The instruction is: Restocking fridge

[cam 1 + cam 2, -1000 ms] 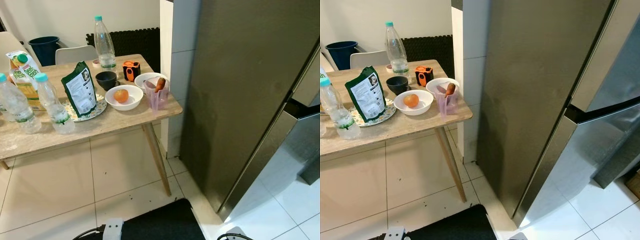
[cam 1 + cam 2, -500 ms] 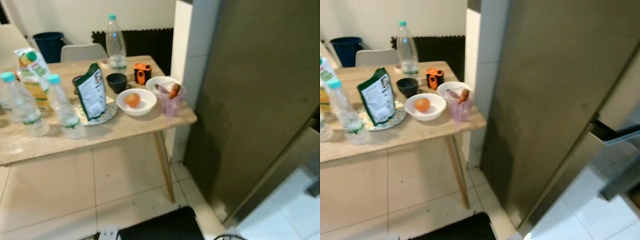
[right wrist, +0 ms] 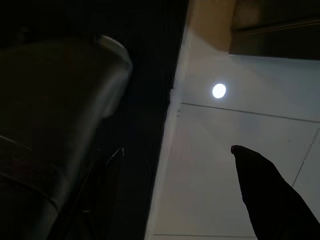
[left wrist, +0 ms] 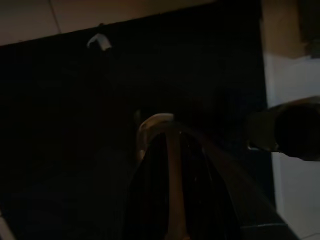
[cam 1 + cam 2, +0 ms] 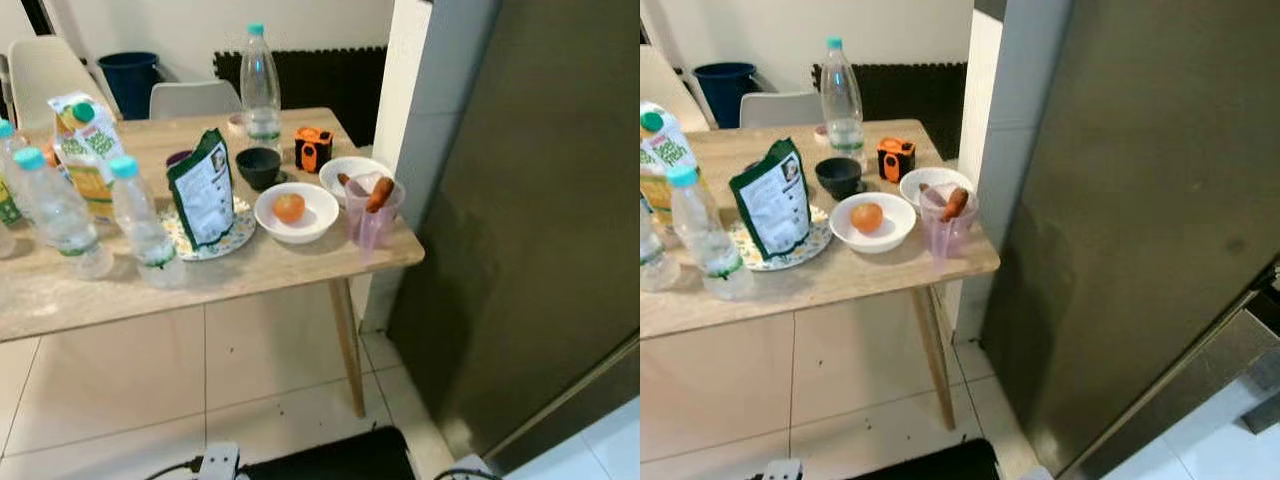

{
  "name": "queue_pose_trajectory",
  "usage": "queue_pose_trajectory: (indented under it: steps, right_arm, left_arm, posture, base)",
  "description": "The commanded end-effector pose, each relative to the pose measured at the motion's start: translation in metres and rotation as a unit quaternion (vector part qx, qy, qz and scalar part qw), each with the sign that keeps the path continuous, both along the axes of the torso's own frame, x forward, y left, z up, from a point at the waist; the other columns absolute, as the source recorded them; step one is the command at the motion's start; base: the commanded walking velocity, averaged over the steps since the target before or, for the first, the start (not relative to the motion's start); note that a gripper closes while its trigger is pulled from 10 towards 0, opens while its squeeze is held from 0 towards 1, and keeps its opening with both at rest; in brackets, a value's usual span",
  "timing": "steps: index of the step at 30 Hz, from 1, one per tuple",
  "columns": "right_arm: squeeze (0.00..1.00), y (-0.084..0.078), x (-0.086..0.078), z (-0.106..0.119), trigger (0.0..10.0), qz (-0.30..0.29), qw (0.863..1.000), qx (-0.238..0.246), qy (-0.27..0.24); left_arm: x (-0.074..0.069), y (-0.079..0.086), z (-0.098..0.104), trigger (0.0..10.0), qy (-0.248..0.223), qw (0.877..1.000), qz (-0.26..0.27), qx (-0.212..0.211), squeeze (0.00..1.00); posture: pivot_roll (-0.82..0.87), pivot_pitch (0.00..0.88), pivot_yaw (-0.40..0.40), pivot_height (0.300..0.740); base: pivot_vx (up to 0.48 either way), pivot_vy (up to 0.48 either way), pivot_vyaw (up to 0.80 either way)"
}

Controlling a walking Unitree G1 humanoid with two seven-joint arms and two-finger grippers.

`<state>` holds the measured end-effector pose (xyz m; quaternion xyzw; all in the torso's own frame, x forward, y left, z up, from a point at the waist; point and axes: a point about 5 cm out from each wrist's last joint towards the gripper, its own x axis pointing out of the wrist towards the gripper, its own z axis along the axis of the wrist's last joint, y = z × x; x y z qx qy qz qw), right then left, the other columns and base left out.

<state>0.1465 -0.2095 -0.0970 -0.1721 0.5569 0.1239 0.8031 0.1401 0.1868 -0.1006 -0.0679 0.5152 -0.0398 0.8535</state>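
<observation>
The dark steel fridge (image 5: 540,200) stands shut on the right, beside a white pillar (image 5: 420,120). On the wooden table (image 5: 60,300) to its left are several water bottles (image 5: 140,225), a juice carton (image 5: 88,150), a green bag (image 5: 205,190) on a patterned plate, and an orange (image 5: 289,207) in a white bowl. A pink cup (image 5: 368,225) holds a carrot (image 5: 380,192). A tall bottle (image 5: 261,85) stands at the back. My right gripper (image 3: 177,150) hangs open over the pale floor. My left gripper (image 4: 167,165) hangs idle in the dark.
A black bowl (image 5: 259,166), an orange-and-black device (image 5: 313,148) and a second white bowl (image 5: 350,170) sit near the table's right end. Chairs (image 5: 195,98) and a blue bin (image 5: 130,75) stand behind it. A black mat (image 5: 330,460) lies on the tiled floor at my feet.
The whole view has swung left, so the table sits more central and less of the fridge front shows. Nothing on the table has moved.
</observation>
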Motion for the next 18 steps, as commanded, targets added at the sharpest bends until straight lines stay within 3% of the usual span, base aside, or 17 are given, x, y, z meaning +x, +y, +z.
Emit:
queue_pose_trajectory:
  steps: [1, 15, 18]
  right_arm:
    - [0.00, -0.006, -0.001, 0.001, 10.0, -0.003, 1.000, -0.009, 0.002]
    - [0.00, 0.002, -0.010, -0.004, 10.0, 0.000, 1.000, 0.000, 0.006]
    - [0.00, -0.001, -0.012, -0.004, 10.0, -0.002, 1.000, -0.001, 0.008]
  left_arm:
    - [-0.004, -0.003, -0.002, 10.0, 0.008, 1.000, 0.003, -0.004, 0.00]
    - [0.003, -0.001, 0.001, 10.0, -0.011, 1.000, 0.022, -0.006, 0.00]
    - [0.038, 0.011, 0.019, 10.0, -0.102, 0.991, 0.085, -0.024, 0.00]
  posture:
    - [-0.02, 0.000, -0.035, 0.740]
    - [-0.01, 0.001, -0.032, 0.740]
    - [-0.01, 0.007, -0.032, 0.740]
  base:
    - [0.000, 0.000, 0.00]
    - [0.000, 0.000, 0.00]
    - [0.000, 0.000, 0.00]
